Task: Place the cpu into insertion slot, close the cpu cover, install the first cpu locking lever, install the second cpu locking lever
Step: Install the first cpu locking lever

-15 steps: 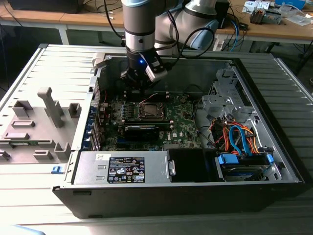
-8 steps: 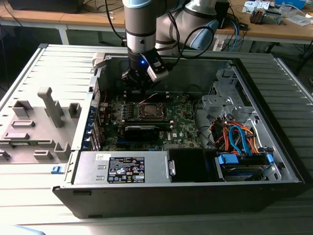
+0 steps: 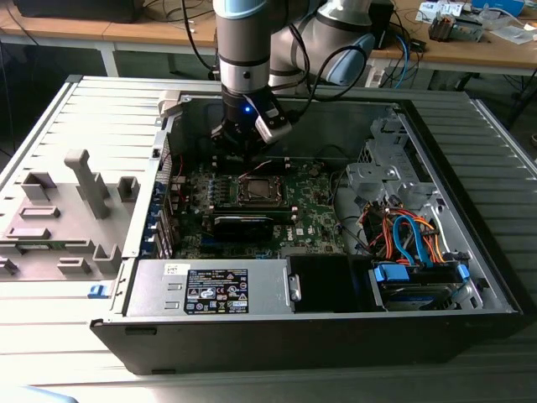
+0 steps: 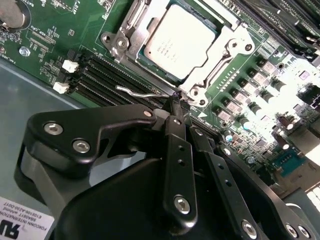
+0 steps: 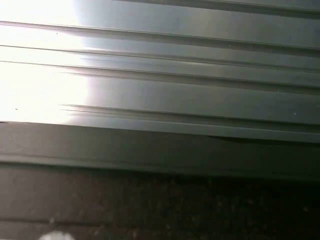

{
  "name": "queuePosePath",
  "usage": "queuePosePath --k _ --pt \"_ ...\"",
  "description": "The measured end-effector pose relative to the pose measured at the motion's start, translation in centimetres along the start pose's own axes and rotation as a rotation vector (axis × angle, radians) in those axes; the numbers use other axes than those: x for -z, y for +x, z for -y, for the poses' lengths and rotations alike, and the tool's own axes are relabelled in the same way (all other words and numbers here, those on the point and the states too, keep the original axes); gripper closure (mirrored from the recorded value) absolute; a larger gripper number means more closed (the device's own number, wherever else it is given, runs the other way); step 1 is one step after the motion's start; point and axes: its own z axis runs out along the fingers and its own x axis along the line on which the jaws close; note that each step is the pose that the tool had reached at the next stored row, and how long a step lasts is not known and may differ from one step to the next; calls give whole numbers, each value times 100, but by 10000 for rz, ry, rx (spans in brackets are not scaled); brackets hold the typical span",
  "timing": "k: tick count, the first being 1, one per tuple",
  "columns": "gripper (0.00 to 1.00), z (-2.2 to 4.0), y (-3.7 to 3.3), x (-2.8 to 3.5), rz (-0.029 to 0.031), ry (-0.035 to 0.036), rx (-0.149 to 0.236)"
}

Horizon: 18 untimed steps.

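In the second wrist view the silvery cpu [image 4: 180,42] lies flat in the insertion slot [image 4: 156,63] on the green motherboard [image 4: 50,30]. The metal cpu cover [image 4: 223,51] lies down around it, framing its top. A thin wire locking lever [image 4: 137,91] sticks out beside the socket, above the black memory slots [image 4: 97,75]. My gripper [image 4: 175,101] is shut, its fingertips touching the lever's end by the socket's corner. Seen from the exterior view, the gripper [image 3: 243,151] hangs just behind the socket [image 3: 258,190] inside the open computer case.
A black card [image 3: 243,223] lies in front of the socket. The power supply [image 3: 210,290] fills the case's front, and coloured cables [image 3: 411,235] and a drive sit at the exterior view's right. A grey fixture [image 3: 75,210] stands outside. Ribbed metal [image 5: 175,90] shows in the first wrist view.
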Motion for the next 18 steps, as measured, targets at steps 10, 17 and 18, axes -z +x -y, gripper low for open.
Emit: queuePosePath --k 10,17,18 --pt "89 5 -109 -65 0 30 102" --pt "89 9 -171 -100 0 55 151" --pt "89 10 -181 -106 -1 57 158"
